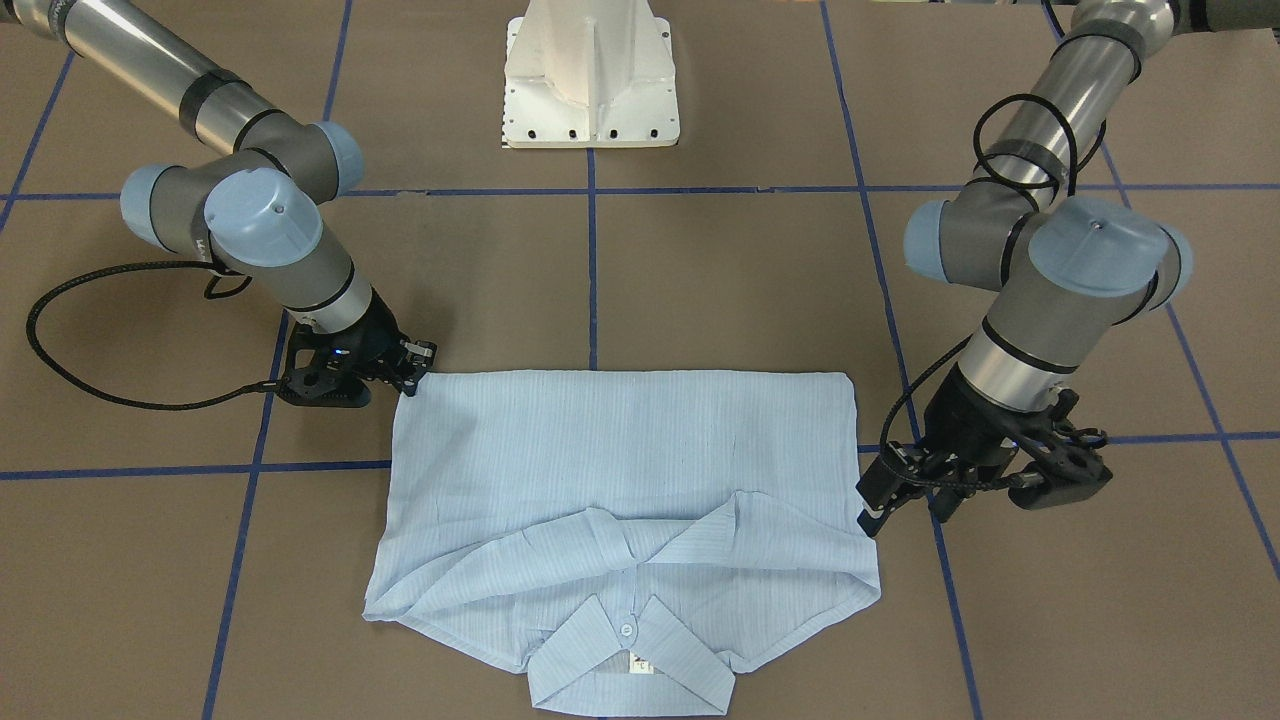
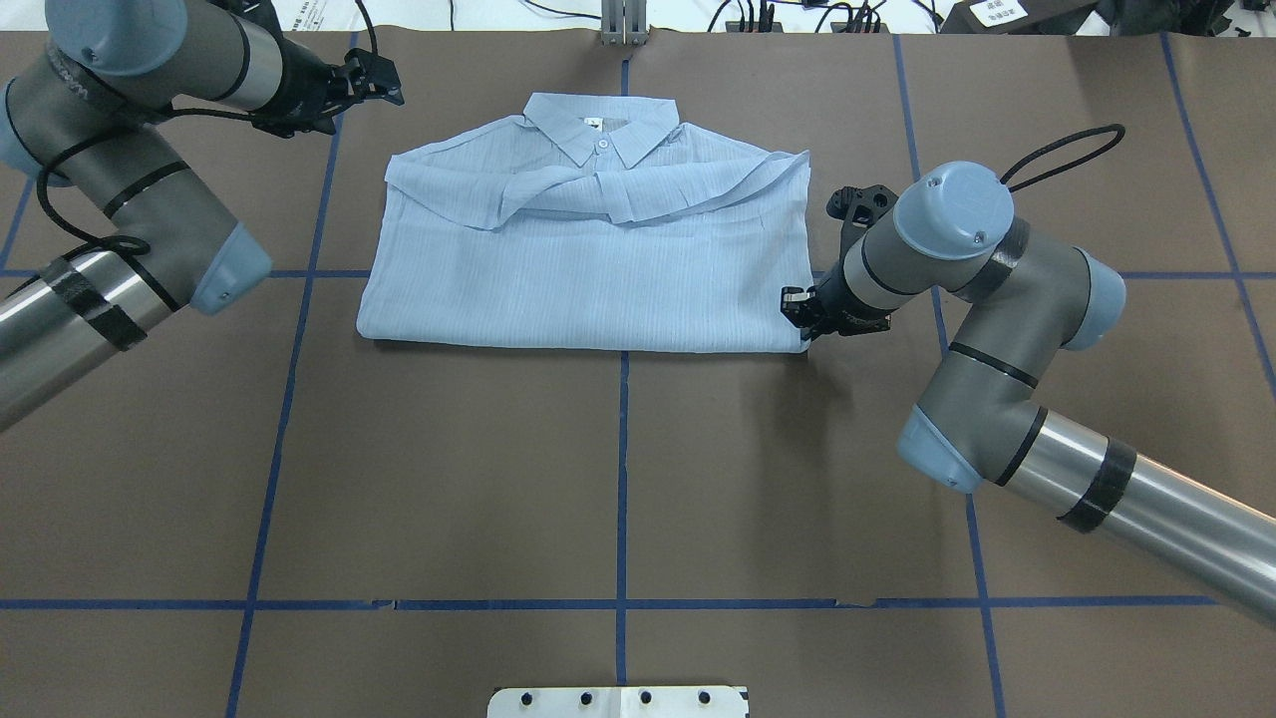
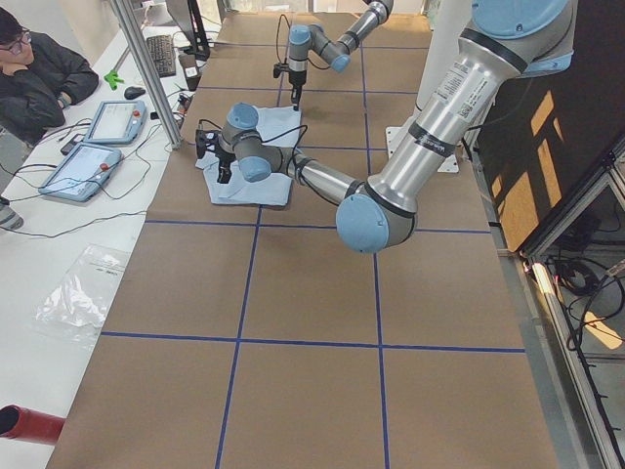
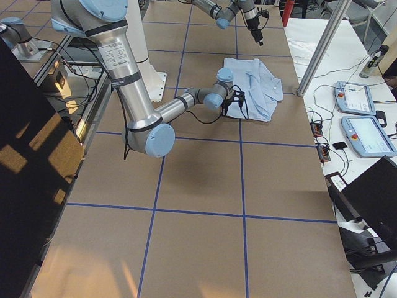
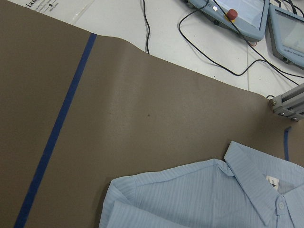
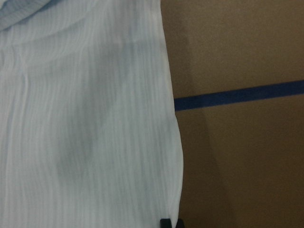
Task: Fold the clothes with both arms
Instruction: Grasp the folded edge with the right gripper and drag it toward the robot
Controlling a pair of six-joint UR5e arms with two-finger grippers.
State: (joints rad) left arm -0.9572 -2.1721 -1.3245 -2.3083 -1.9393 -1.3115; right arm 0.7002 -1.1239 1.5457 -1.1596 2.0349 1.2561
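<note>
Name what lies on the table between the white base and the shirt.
No object: only bare brown table crossed by blue tape lines. The front-facing view shows this stretch between the base and the shirt.

Very little here is legible to me; the neck label (image 5: 271, 181) inside the collar of the shirt (image 5: 190, 199) carries one small dark mark, perhaps a digit, too small to read; a white sheet (image 5: 47, 8) past the counter's edge shows slanted black print, cut off and unreadable; dark lettering runs along the silver tube of my left arm (image 3: 450, 90) and my right arm (image 4: 115, 57), too fine to make out; a white card (image 2: 992, 10) bears blurred print.
</note>
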